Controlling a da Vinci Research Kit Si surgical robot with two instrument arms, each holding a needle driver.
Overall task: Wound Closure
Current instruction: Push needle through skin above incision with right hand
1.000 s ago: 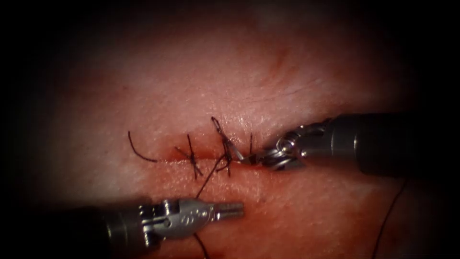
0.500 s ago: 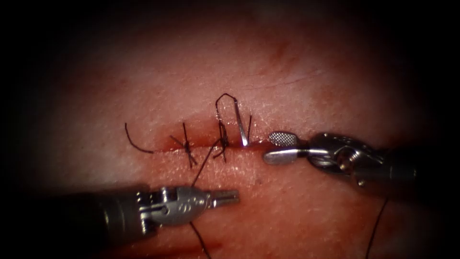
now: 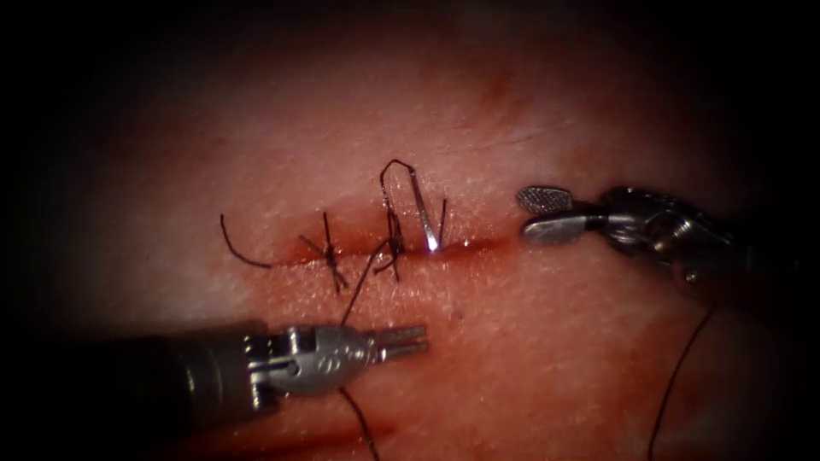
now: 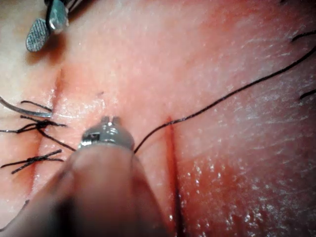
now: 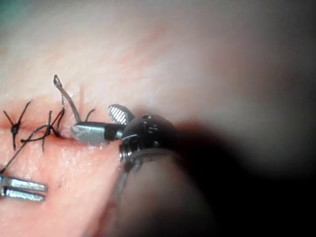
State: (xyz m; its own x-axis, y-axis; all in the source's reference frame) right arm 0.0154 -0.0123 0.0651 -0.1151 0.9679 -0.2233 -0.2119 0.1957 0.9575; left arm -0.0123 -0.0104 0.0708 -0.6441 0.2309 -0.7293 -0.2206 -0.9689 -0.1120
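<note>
The right tool has let go of the needle it gripped at the cut a second ago, and now sits with its jaws apart, drawn off to the right and a little farther away, holding nothing. The needle, laid low against the cut before, now stands up out of the tissue with its thread arched in a loop on the far side. The left tool's jaws, closed before, look slightly parted now, though that is hard to judge.
</note>
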